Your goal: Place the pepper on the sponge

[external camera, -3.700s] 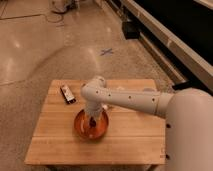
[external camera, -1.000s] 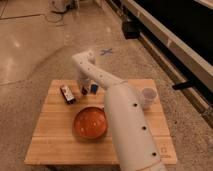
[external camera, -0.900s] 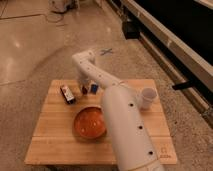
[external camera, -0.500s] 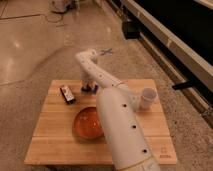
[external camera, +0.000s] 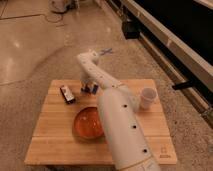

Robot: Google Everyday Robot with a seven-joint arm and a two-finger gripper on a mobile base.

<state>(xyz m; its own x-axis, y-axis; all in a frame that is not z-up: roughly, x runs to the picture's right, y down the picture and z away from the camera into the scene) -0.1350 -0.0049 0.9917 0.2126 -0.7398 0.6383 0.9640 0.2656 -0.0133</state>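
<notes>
The sponge, a small dark blue pad, lies at the back of the wooden table, mostly covered by my arm. My gripper hangs down from the bent white arm right at the sponge's left edge, low over the table. No pepper shows in the camera view; the gripper and wrist hide whatever is under them.
An orange bowl sits mid-table in front of the gripper. A boxy red, black and white item lies to the gripper's left. A white cup stands at the right edge. My arm's thick link crosses the table's right half.
My gripper has left the orange bowl, where it was 3.7 s ago, and moved to the back of the table by the sponge. Over the last second the arm has only shifted slightly.
</notes>
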